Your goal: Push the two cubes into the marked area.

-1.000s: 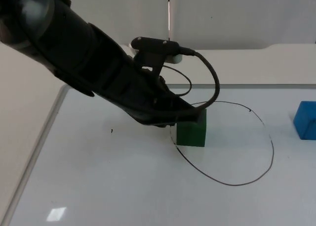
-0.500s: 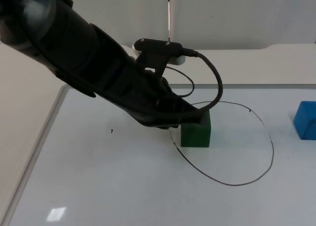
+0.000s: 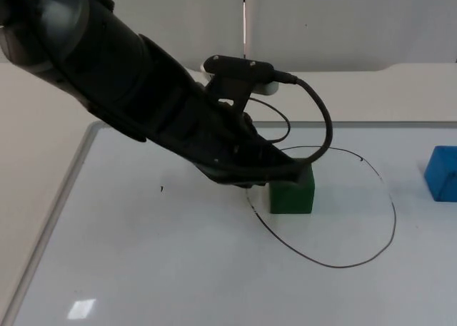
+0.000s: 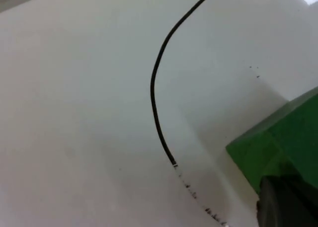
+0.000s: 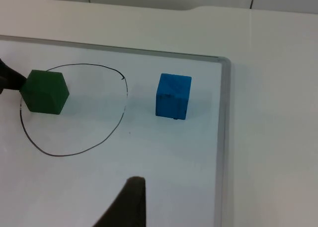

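A green cube [image 3: 293,196] sits just inside the left edge of the black drawn circle [image 3: 393,219] on the whiteboard. My left gripper [image 3: 291,175] leans down on the cube's left rear side and touches it. In the left wrist view the green cube [image 4: 285,137] lies right against the left gripper [image 4: 280,204], beside the circle line [image 4: 155,88]. A blue cube [image 3: 443,172] stands outside the circle, to its right. The right wrist view shows the green cube [image 5: 44,92], the circle [image 5: 119,118] and the blue cube [image 5: 173,95]. My right gripper [image 5: 128,202] waits above the board, well back from them.
The whiteboard has a grey raised frame [image 3: 71,176] along its left and far sides, and the frame [image 5: 221,137] also runs close beside the blue cube. Inside the circle, bare board lies to the right of the green cube.
My left gripper has moved to the right, sliding the green cube across the line and further into the circle. The blue cube has not moved.
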Motion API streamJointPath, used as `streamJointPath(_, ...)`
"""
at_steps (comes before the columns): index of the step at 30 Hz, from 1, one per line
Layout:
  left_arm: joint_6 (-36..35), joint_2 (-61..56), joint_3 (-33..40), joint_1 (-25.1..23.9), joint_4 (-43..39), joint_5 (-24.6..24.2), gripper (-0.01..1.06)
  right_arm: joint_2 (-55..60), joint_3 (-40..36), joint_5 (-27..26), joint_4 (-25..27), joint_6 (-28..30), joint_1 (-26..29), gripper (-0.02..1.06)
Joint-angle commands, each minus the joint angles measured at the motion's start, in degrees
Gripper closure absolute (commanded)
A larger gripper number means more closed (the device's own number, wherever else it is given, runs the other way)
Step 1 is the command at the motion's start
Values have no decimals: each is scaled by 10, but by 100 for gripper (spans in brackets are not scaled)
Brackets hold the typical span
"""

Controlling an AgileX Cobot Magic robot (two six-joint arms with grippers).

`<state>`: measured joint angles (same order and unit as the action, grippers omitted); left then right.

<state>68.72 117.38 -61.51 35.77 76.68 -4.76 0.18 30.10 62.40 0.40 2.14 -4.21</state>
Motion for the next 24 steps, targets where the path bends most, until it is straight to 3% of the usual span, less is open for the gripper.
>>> streamJointPath(1,4,-1,-4,2,-5,14,105,-2,-5,-6,3,0,5,-1)
streamJointPath(14,4,-41,-4,-15,-76,22,105,-2,-5,-6,2,0,5,-1)
streamJointPath(21,-6,-137,8,-68,-77,-18,105,-2,-5,-6,2,0,5,-1)
streamJointPath(24,-6,-205,23,-98,-78,-58,105,-2,-5,-6,2,0,5,-1)
